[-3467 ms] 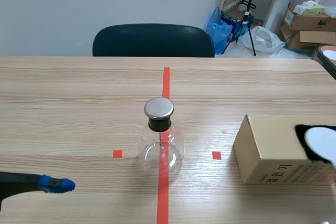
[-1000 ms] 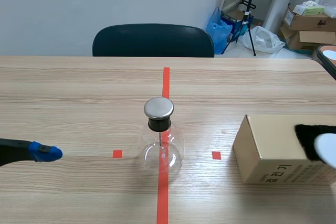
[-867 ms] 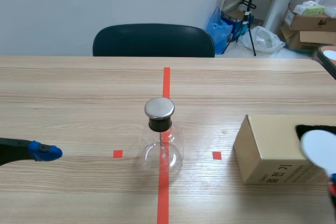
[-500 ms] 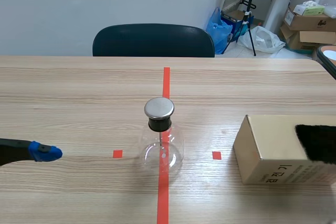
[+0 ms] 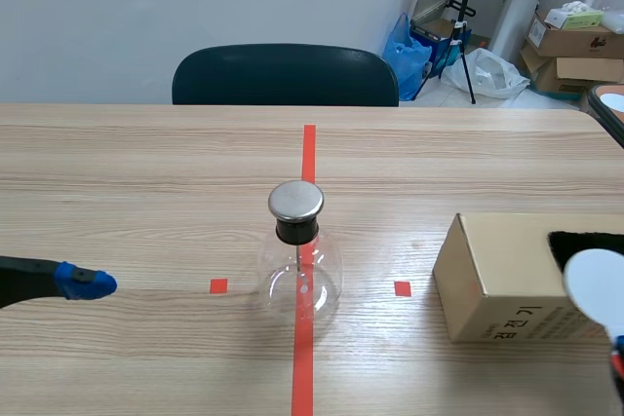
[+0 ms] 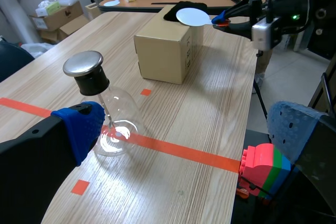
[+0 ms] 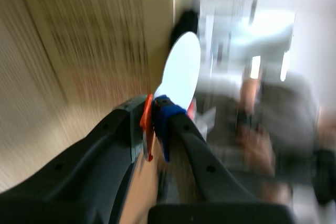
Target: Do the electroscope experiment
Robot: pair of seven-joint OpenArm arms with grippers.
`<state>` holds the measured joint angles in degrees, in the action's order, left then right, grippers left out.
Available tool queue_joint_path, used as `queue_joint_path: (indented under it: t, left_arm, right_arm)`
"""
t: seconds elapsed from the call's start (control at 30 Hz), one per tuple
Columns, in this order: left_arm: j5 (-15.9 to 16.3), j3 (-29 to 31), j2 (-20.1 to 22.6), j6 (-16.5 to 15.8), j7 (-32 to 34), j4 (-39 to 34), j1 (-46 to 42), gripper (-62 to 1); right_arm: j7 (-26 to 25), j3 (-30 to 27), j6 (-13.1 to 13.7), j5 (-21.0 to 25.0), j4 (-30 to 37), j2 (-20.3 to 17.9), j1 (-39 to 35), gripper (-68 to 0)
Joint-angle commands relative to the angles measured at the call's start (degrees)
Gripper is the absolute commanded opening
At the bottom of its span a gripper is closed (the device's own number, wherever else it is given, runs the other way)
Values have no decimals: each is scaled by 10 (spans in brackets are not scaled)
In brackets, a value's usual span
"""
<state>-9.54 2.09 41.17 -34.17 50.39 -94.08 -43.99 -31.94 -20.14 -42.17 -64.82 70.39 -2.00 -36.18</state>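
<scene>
Risk: right tool [image 7: 155,121] is clamping stem of white disc [image 5: 597,284], seemingly thinly, by cardboard box [image 5: 492,275], so disc could be slipping out. Electroscope flask [image 5: 298,260] is standing mid surface [image 5: 136,182]; left tool [image 6: 186,129], gaping empty, is hovering near it, risking a knock.

The scene view sits between the arms, a little above the table [image 5: 146,163], and faces along it toward a chair [image 5: 285,73] and the wall. The left wrist view looks down from near the flask [image 6: 121,121], across the table to the box [image 6: 163,51] and disc [image 6: 193,17]; both views share these three. The right wrist view is badly blurred and seems to be close beside the box.
</scene>
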Motion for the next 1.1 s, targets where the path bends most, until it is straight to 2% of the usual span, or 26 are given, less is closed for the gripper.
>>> queue_joint_path:
  t: [0.0,0.03,0.1,0.13,0.17,0.2,0.27,0.3,0.33,0.43,0.47,0.5,0.57,0.6,0.63,0.73,0.77,0.8,0.9,0.93,0.97,1.03,1.07]
  left_arm:
    - [8,3,0,1,7,-9,-4,14]
    - [8,3,0,1,7,-9,-4,14]
    - [8,3,0,1,7,-9,-4,14]
    - [8,3,0,1,6,-9,-4,14]
    - [8,3,0,1,6,-9,-4,14]
    - [8,3,0,1,6,-9,-4,14]
    - [8,3,0,1,5,-9,-4,14]
    - [8,3,0,1,3,-9,-4,14]
    - [8,3,0,1,0,-9,-4,14]
    - [8,3,0,1,-10,-9,-4,14]
    - [8,3,0,1,-10,-9,-4,14]
    - [8,3,0,1,-10,-9,-4,14]
    - [8,3,0,1,-10,-9,-4,14]
    - [8,3,0,1,-10,-9,-4,14]
    - [8,3,0,1,-10,-9,-4,14]
    - [8,3,0,1,-9,-9,-4,14]
    - [8,3,0,1,-9,-9,-4,14]
    - [9,3,0,1,-9,-9,-4,14]
    - [10,3,0,1,-9,-9,-4,14]
    - [10,3,0,1,-9,-9,-4,14]
    - [10,3,0,1,-9,-9,-4,14]
    - [10,3,0,1,-9,-9,-4,14]
    - [10,3,-1,1,-9,-9,-4,14]
  right_arm:
    - [39,-12,-27,-5,3,-13,-3,-662]
    - [10,-12,-27,-11,3,-15,-1,-662]
    - [-93,-11,-27,-12,3,-14,4,-662]
    - [-126,-10,-27,-12,3,-13,5,-662]
    - [-128,-10,-27,-6,3,-12,5,-662]
    - [-102,-11,-27,5,3,-12,2,-662]
    - [-9,-13,-27,8,3,-12,-3,-662]
    - [13,-14,-27,1,3,-12,-3,-663]
    - [-4,-14,-27,-6,3,-12,-3,-662]
    - [-147,-14,-27,-5,3,-13,2,-662]
    - [-156,-14,-27,-3,3,-13,2,-662]
    - [-131,-14,-27,2,3,-13,0,-662]
    - [-24,-17,-27,-3,3,-11,-3,-662]
    - [8,-17,-27,-14,3,-12,-3,-662]
    - [-1,-17,-27,-22,3,-12,-3,-662]
    - [-150,-17,-27,-23,3,-13,4,-662]
    - [-164,-17,-27,-19,3,-13,5,-662]
    - [-143,-17,-27,-11,3,-12,4,-662]
    - [4,-18,-27,-9,3,-12,-3,-662]
    - [6,-18,-27,-12,3,-12,-3,-662]
    - [-28,-17,-27,-16,3,-13,-2,-662]
    - [-133,-17,-27,-16,3,-13,0,-662]
    - [-164,-17,-27,-13,3,-13,0,-662]
